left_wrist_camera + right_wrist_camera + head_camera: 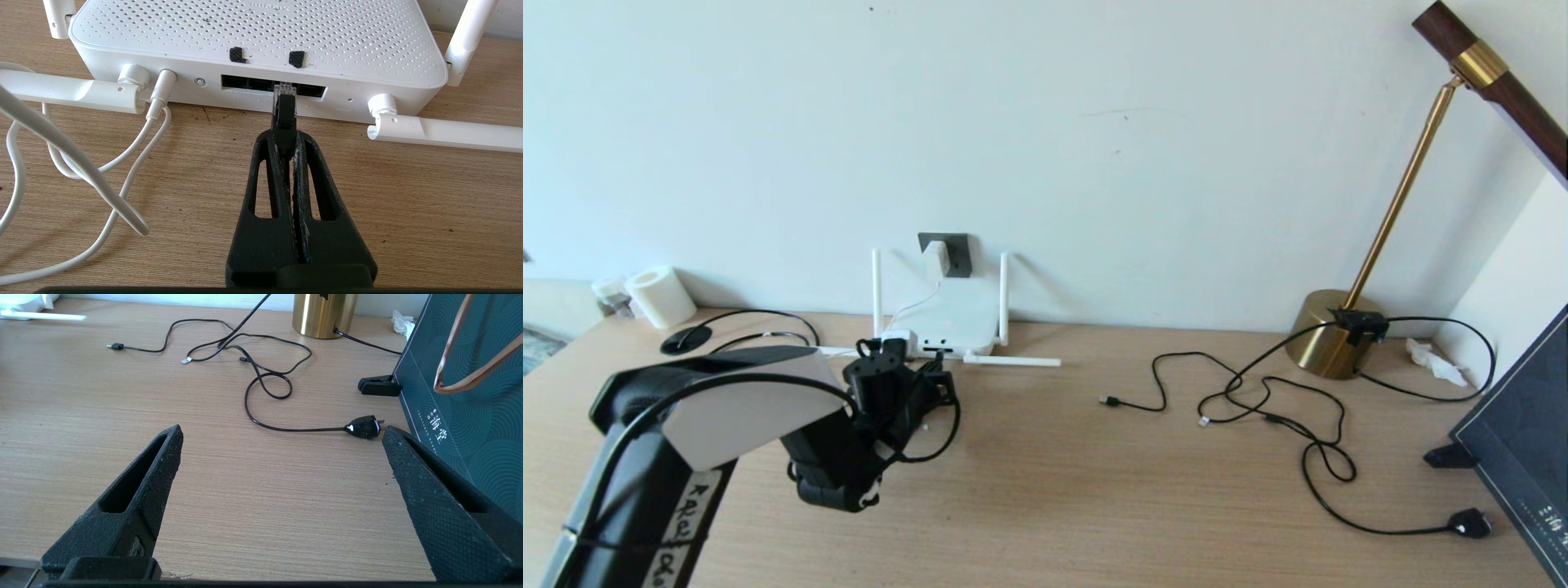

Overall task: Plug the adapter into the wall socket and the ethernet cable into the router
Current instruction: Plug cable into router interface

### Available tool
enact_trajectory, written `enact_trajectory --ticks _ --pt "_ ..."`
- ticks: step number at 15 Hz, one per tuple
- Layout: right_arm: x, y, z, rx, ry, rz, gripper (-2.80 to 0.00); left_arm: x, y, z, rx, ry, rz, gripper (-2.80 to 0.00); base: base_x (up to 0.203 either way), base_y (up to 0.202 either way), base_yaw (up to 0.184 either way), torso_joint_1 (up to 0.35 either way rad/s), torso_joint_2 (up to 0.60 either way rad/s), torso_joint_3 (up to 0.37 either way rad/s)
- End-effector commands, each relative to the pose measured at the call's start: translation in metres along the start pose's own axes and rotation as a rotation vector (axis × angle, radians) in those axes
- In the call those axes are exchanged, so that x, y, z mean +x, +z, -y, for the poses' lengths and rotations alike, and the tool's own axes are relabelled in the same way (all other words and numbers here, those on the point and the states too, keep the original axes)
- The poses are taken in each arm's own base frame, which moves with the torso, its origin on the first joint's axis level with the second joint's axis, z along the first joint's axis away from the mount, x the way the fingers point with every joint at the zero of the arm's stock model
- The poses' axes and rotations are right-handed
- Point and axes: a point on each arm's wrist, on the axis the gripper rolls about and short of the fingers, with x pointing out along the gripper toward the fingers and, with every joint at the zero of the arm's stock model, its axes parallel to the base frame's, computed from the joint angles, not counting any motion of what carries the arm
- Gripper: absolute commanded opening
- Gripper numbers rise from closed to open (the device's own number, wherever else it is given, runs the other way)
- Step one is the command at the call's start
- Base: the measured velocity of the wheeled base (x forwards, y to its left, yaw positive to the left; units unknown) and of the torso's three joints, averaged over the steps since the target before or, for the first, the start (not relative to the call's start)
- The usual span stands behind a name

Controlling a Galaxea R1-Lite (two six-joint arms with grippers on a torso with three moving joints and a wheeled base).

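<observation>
router [261, 36]: matt perforated plastic | desk [408, 204]: wood-grain | lamp base [1327, 331]: glossy brass

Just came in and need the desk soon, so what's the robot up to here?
It's wiring up the router. The adapter already sits in the wall socket. The left gripper is shut on the ethernet cable, its clear plug right at the router's front ports, not visibly seated. The right gripper hangs open over bare desk, idle.
</observation>
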Motion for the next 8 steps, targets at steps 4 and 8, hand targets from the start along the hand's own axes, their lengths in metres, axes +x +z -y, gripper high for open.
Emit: enact_trajectory --ticks 4,8 --pt "0.0000 0.0000 0.0000 0.000 0.001 -0.001 0.00 0.0001 0.0012 0.0012 -0.001 -0.002 0.009 -2.80 0.000 0.000 0.000 0.000 0.00 0.000" --pt "0.0000 0.0000 0.0000 0.000 0.001 -0.001 0.00 -0.0001 0.0025 0.0013 -0.001 -0.002 0.013 -2.80 0.000 0.000 0.000 0.000 0.00 0.000"
